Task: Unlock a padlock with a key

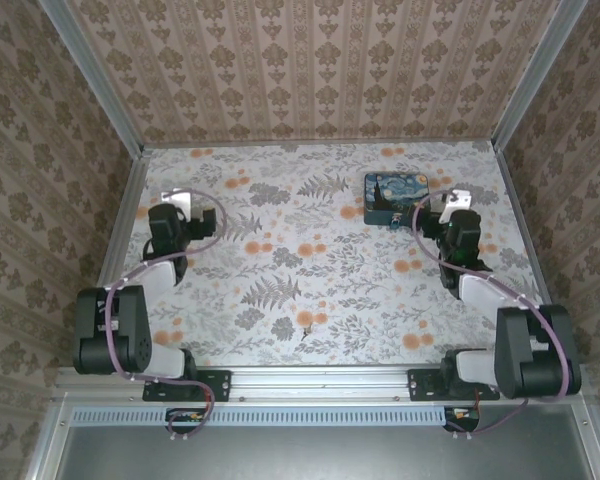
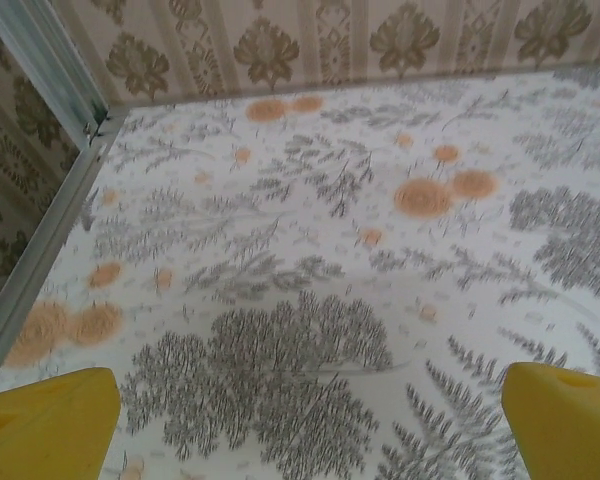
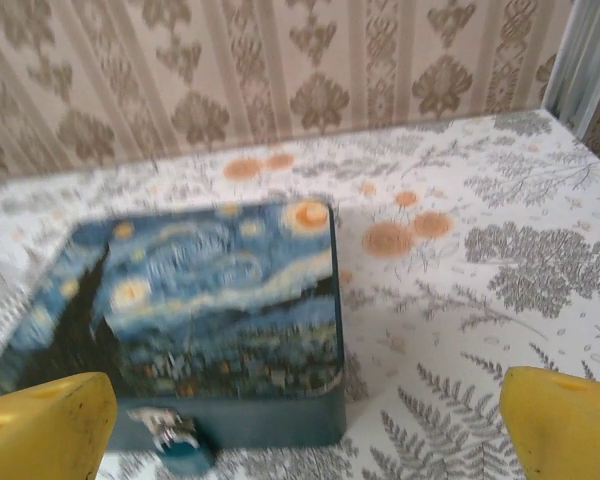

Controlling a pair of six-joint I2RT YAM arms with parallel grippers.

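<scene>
Not begun: both hands released and empty, lock untouched.
Left hand (image 2: 310, 425) spread over the floral-patterned worktop (image 2: 280, 250); right hand (image 3: 310, 420) gapes, and just ahead of it is a blue starry-night box (image 3: 200, 300) with a small blue-and-silver padlock (image 3: 175, 440) on its near face.

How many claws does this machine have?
2. The left claw hangs open over the left side of the table. The right claw hangs open at the far right, next to the blue box. None seem hidden.
</scene>
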